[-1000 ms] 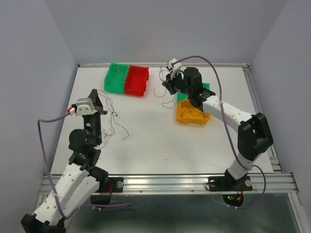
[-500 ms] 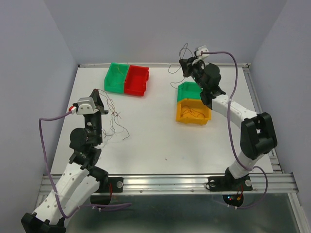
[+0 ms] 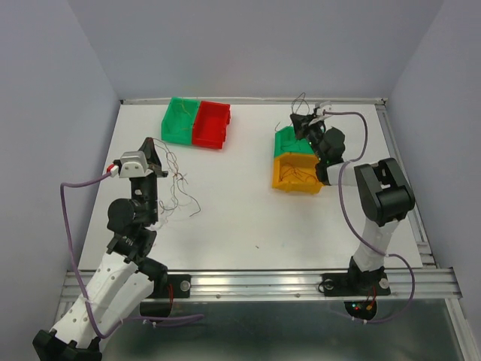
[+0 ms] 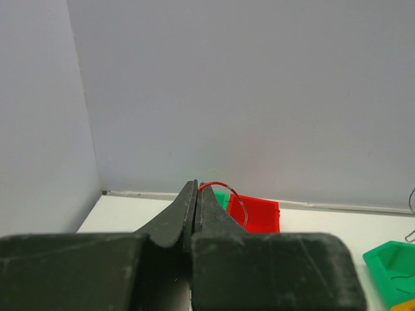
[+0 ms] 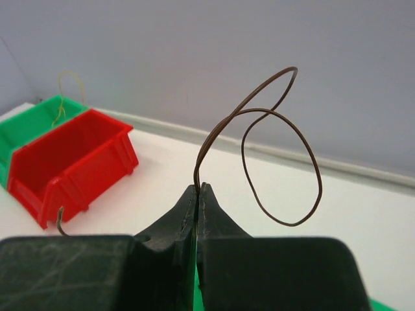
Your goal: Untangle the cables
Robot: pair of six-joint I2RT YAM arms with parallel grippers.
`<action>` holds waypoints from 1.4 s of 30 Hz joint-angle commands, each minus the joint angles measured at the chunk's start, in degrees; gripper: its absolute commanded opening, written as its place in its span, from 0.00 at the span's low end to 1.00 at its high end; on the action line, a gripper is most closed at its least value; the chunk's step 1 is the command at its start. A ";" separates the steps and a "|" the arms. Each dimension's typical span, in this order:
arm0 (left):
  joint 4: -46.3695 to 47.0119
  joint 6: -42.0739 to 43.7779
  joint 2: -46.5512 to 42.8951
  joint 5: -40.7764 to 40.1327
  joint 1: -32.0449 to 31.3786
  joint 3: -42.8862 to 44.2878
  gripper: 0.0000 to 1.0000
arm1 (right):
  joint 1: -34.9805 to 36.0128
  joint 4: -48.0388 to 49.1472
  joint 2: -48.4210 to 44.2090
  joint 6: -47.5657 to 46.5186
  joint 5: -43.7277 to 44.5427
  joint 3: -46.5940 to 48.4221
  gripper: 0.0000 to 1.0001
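A tangle of hair-thin cables point(image 3: 177, 188) in dark red, brown and white hangs from my left gripper point(image 3: 149, 144) down to the table's left side. That gripper is shut on a red strand point(image 4: 219, 188) that loops from its tips point(image 4: 197, 186). My right gripper point(image 3: 301, 119) is raised at the back right over a green bin point(image 3: 291, 141). It is shut on a single brown cable point(image 5: 272, 136) that curls upward in loops; it also shows in the top view point(image 3: 301, 100).
A yellow bin point(image 3: 298, 174) with thin strands inside sits in front of the green bin. A green bin point(image 3: 180, 120) and a red bin point(image 3: 211, 125) stand side by side at the back left; both show in the right wrist view point(image 5: 65, 155).
My right gripper has carried the brown cable to the right, over the green bin. The left gripper and its tangle have stayed in place.
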 commanded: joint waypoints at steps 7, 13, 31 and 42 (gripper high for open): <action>2.55 -0.32 -1.44 0.59 0.32 -0.71 0.03 | -0.44 16.92 -2.14 -0.87 2.72 -13.06 0.01; 2.03 -0.50 -2.06 0.85 0.23 -0.62 0.03 | -0.44 6.90 -5.22 2.03 6.94 -13.60 0.00; 1.32 -0.59 -2.06 1.56 0.23 -0.44 0.03 | -0.44 -30.53 -1.80 10.30 15.56 1.06 0.01; 1.15 -0.76 -1.97 2.00 0.23 -0.27 0.03 | -0.44 -41.01 2.34 13.56 20.84 9.43 0.16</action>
